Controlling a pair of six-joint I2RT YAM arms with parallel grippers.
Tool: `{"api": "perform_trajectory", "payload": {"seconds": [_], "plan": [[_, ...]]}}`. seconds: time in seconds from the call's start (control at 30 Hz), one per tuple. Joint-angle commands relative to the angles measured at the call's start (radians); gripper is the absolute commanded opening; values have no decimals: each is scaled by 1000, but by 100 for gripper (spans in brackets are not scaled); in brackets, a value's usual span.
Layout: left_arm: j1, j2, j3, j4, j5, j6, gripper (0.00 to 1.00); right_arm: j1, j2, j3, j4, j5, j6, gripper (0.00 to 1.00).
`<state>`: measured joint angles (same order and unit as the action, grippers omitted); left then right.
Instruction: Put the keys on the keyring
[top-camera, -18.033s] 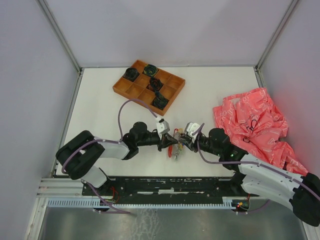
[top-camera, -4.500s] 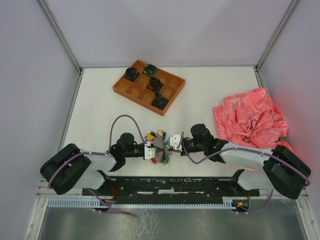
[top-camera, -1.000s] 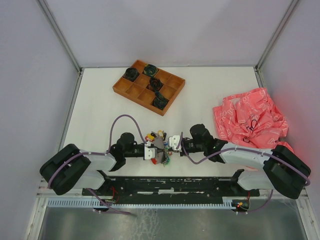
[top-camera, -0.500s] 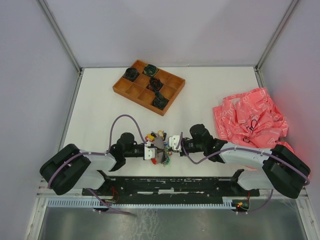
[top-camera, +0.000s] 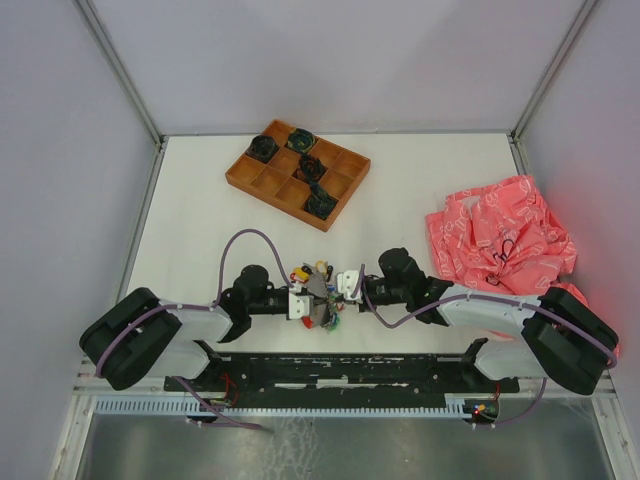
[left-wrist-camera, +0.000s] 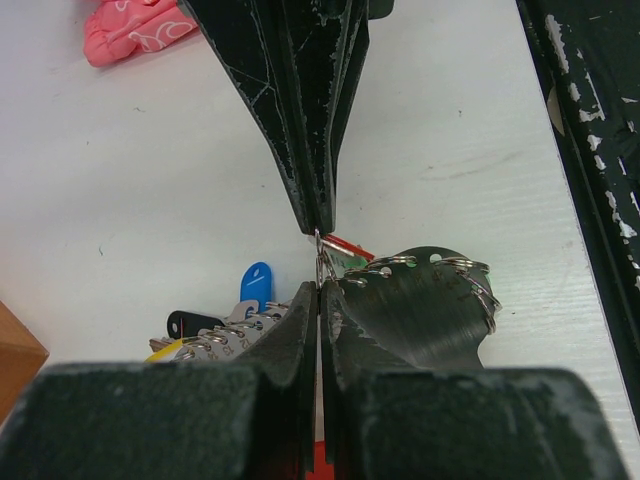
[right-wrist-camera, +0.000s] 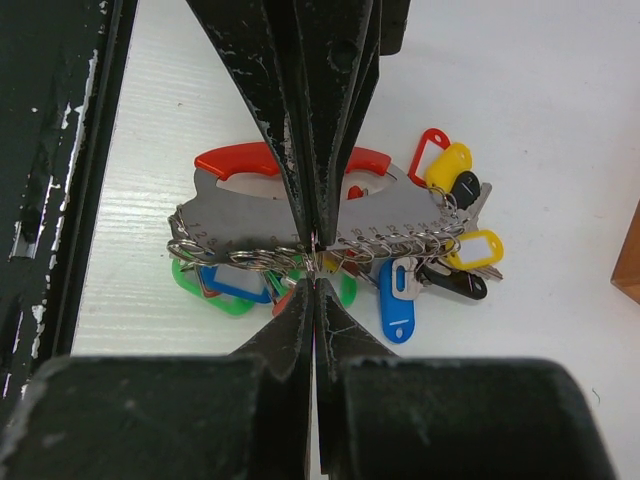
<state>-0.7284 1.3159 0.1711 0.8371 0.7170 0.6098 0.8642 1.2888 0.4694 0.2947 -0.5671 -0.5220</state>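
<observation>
The keyring (right-wrist-camera: 235, 218), a grey numbered metal plate with a red curved handle (right-wrist-camera: 232, 160), lies flat near the table's front edge (top-camera: 322, 303). Several keys hang from its holes on small rings, with blue (right-wrist-camera: 396, 310), yellow (right-wrist-camera: 478, 246), green (right-wrist-camera: 198, 288) and red (right-wrist-camera: 430, 148) tags. My left gripper (left-wrist-camera: 320, 290) and right gripper (right-wrist-camera: 315, 285) meet tip to tip at the plate's edge. Both are shut on one thin split ring (left-wrist-camera: 320, 262) between them. A sliver of red shows low between the left fingers; what it belongs to is hidden.
An orange compartment tray (top-camera: 262, 180) with dark coiled bundles stands at the back. A crumpled pink cloth (top-camera: 500, 245) lies at the right. The black rail (top-camera: 330, 370) holding the arm bases runs just in front of the keyring.
Over the last second nothing visibly moved. Compared with the oldest frame, both arms and the keyring sit closer to the front edge.
</observation>
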Motion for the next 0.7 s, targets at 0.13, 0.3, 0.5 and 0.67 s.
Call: {"api": "perform_trajectory", "payload": {"seconds": [0.13, 0.3, 0.5, 0.67], "plan": [[-5, -3, 30, 115, 67, 0, 3, 19, -1, 19, 138, -10, 13, 1], [-5, -6, 26, 125, 65, -4, 3, 25, 5, 13, 150, -12, 17, 1], [-5, -9, 17, 160, 68, -18, 3, 27, 26, 7, 169, -16, 21, 1], [-5, -12, 12, 171, 65, -23, 3, 27, 52, -3, 195, -8, 26, 1]]}}
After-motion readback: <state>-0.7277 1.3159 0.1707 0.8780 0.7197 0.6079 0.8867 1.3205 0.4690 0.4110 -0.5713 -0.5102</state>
